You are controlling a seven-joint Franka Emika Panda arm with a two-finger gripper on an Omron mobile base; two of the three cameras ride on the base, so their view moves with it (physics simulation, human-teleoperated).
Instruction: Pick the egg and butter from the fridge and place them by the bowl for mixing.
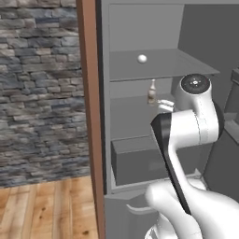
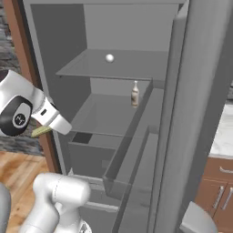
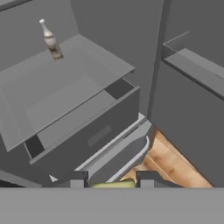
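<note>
The fridge (image 1: 135, 28) stands open in front of me. The egg (image 1: 142, 59) (image 2: 109, 58), small and white, rests on its upper shelf. My gripper (image 3: 112, 183) is shut on a pale yellow block, the butter (image 3: 113, 184). In the right base view the gripper (image 2: 43, 129) hangs outside the fridge's left front, level with the drawer top, with the butter (image 2: 40, 131) sticking out of it. It is well below and in front of the egg. The bowl is out of view.
A small bottle (image 1: 151, 92) (image 2: 134, 94) (image 3: 51, 40) stands on the middle shelf above the grey drawer (image 1: 135, 161) (image 3: 87, 135). The open fridge door (image 2: 205, 113) with its racks lies to the right. A brown wooden panel (image 1: 88, 116) and a stone wall (image 1: 37, 93) flank the left.
</note>
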